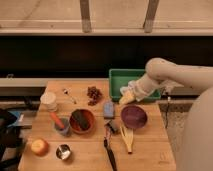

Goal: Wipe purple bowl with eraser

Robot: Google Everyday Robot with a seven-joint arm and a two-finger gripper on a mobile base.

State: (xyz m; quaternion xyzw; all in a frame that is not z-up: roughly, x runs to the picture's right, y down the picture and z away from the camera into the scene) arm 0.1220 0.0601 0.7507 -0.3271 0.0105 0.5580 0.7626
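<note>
The tool (127, 96) hangs released and empty at the purple bowl's (133, 116) 12 o'clock, by the green bin's (115, 80) near edge. What looks like the eraser (80, 119) lies inside the orange bowl (93, 123), well off at the purple bowl's 9 o'clock. Reaching across the tabletop (150, 150), the tool could grab the light blue block (108, 109) lying between the bowls by mistake, or tip the orange bowl while digging the eraser out.

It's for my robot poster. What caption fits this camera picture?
Robot's claw hovers by the green tray, near the purple bowl; the eraser lies in the orange bowl.
</note>
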